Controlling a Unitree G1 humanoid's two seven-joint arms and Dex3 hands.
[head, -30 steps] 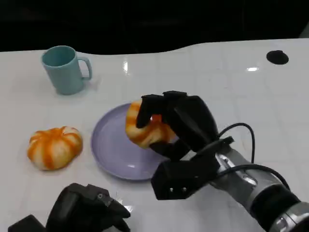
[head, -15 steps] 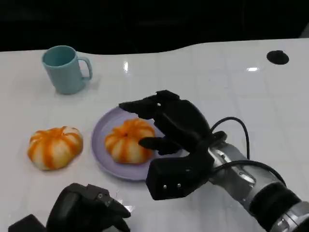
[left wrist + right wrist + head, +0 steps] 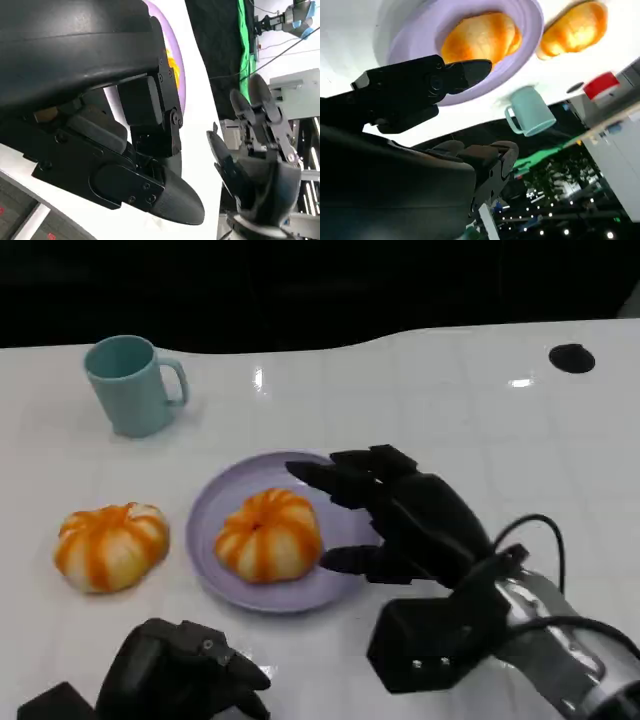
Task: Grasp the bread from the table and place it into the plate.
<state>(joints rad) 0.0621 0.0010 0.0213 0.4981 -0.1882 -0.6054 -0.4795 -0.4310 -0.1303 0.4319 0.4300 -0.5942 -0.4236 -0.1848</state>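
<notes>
Bread [image 3: 268, 535]: round, pumpkin-shaped, orange with pale stripes, lies inside lavender plate [image 3: 215, 565]. Right hand [image 3: 405, 520] just beside it, fingers spread wide, holds nothing. Left hand [image 3: 180, 675] low near table edge, fingers curled, empty.

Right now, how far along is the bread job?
One bread lies in the plate, so that placement looks done. The right hand hovers open beside the plate's edge, holding nothing; it looks ready to pull away. A second bread sits on the table beside the plate; if it counts, it is left. The left hand rests low, near the table's front edge.
</notes>
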